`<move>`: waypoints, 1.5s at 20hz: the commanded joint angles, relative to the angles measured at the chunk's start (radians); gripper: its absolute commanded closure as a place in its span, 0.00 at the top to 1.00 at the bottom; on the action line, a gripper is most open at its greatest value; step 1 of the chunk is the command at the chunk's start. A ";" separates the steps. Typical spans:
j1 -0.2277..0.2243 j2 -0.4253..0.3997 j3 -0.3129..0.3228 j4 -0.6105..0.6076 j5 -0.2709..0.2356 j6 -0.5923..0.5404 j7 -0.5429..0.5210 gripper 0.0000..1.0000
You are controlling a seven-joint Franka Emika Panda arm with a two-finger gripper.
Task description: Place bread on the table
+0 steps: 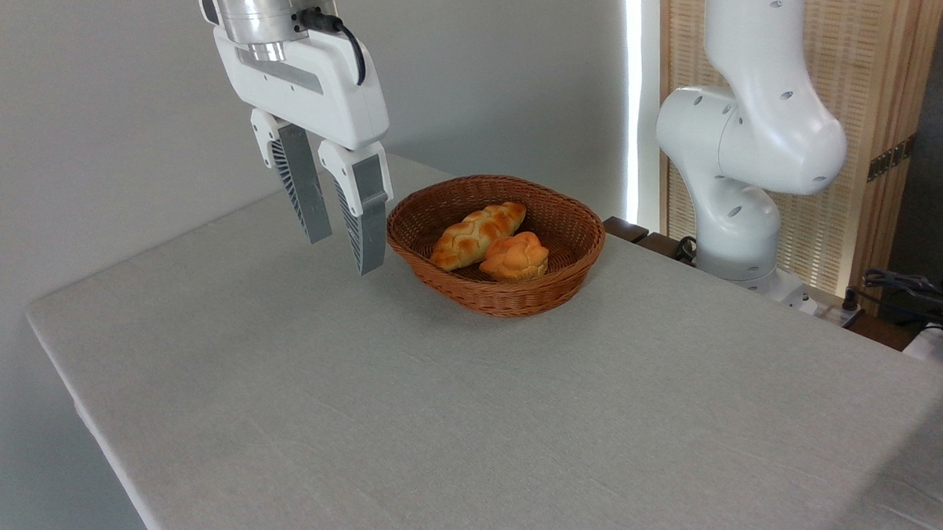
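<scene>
Hovering left of the brown wicker basket [559, 289], our white gripper [347, 255] hangs with grey fingers [370, 229] apart, holding nothing. Long braided golden-brown loaf [470, 237] lies inside basket, touching round orange bun [516, 257], above light grey cloth-textured surface [446, 423]

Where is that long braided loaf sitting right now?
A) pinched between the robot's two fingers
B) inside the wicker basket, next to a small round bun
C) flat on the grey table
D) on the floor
B: the braided loaf lies in the wicker basket beside the round bun, while the gripper hangs open and empty left of the basket, above the table.
</scene>
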 commanded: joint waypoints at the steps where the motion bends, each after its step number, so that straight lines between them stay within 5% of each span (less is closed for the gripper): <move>1: 0.002 0.005 -0.003 0.017 -0.006 -0.032 -0.016 1.00; 15: 0.001 -0.006 -0.007 -0.020 -0.025 -0.030 -0.017 1.00; 25: -0.012 -0.144 -0.015 -0.222 -0.089 0.002 -0.016 1.00; 30: -0.117 -0.283 -0.014 -0.414 -0.114 0.033 -0.019 1.00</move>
